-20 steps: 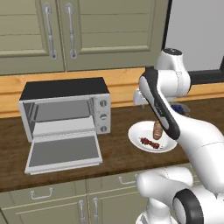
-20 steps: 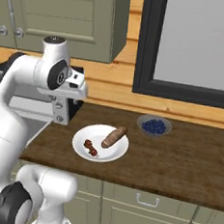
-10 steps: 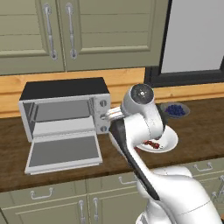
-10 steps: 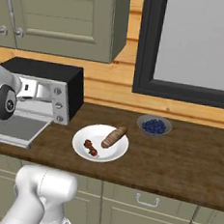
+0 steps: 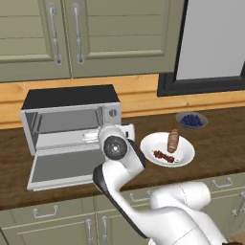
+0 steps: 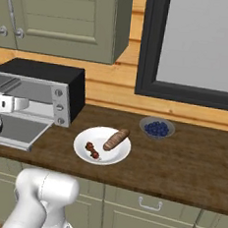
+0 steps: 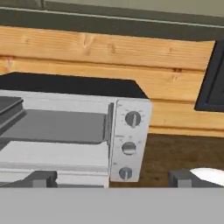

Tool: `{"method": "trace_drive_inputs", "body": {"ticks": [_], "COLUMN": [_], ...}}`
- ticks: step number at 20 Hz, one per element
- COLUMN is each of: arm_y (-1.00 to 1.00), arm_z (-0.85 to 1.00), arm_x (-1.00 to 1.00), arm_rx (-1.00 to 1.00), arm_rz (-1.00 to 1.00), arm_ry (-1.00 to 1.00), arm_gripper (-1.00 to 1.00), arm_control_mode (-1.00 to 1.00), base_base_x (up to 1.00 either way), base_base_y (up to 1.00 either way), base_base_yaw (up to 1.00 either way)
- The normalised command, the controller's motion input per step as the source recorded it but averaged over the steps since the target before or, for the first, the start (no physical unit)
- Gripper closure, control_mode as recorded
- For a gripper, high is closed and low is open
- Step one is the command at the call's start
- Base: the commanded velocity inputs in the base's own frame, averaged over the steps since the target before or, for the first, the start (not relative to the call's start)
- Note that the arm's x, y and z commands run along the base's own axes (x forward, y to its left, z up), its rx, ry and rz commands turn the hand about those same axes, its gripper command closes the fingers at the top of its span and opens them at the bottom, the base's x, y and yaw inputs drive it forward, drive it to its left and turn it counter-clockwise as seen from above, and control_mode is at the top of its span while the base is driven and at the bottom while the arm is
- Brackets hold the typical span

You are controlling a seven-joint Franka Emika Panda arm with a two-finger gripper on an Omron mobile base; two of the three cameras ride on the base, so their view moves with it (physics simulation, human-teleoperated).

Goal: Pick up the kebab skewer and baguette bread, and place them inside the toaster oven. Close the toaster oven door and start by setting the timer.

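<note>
The toaster oven (image 5: 72, 112) (image 6: 36, 91) (image 7: 65, 122) stands at the counter's left. The toaster oven door (image 5: 64, 167) (image 6: 15, 132) lies dropped open and flat. On a white plate (image 5: 184, 155) (image 6: 86, 139) to the oven's right lie the baguette bread (image 5: 172, 140) (image 6: 116, 139) and the kebab skewer (image 5: 163, 156) (image 6: 91, 151), side by side. My gripper (image 7: 113, 179) is open and holds nothing. It hangs low in front of the oven and faces the right panel with its three knobs (image 7: 128, 148). My arm (image 5: 115, 148) covers the door's right end.
A bowl of blueberries (image 5: 191, 119) (image 6: 156, 127) stands behind the plate, to its right. Wall cabinets hang above the oven. A dark-framed window sits on the right. The plate's rim (image 7: 210, 175) shows beside my right fingertip.
My arm has swung left and down from above the plate to the front of the oven. The gripper stayed open. Plate, bread and skewer have not moved.
</note>
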Motion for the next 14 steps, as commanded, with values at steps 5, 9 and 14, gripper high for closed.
{"method": "trace_drive_inputs", "body": {"ticks": [5, 9, 14], "arm_y": [0.89, 0.92, 0.59], "arm_z": [-0.19, -0.31, -0.37], "arm_x": [0.96, 0.97, 0.85], "arm_rx": [0.26, 0.07, 0.00], "arm_rz": [-0.12, -0.04, 0.00], "arm_ry": [0.00, 0.05, 0.09], "arm_gripper": [-1.00, -1.00, -1.00], "arm_control_mode": [-1.00, -1.00, -1.00], "base_base_x": [0.00, 0.00, 0.00], "base_base_y": [0.00, 0.00, 0.00], "base_base_yaw": [0.00, 0.00, 0.00]}}
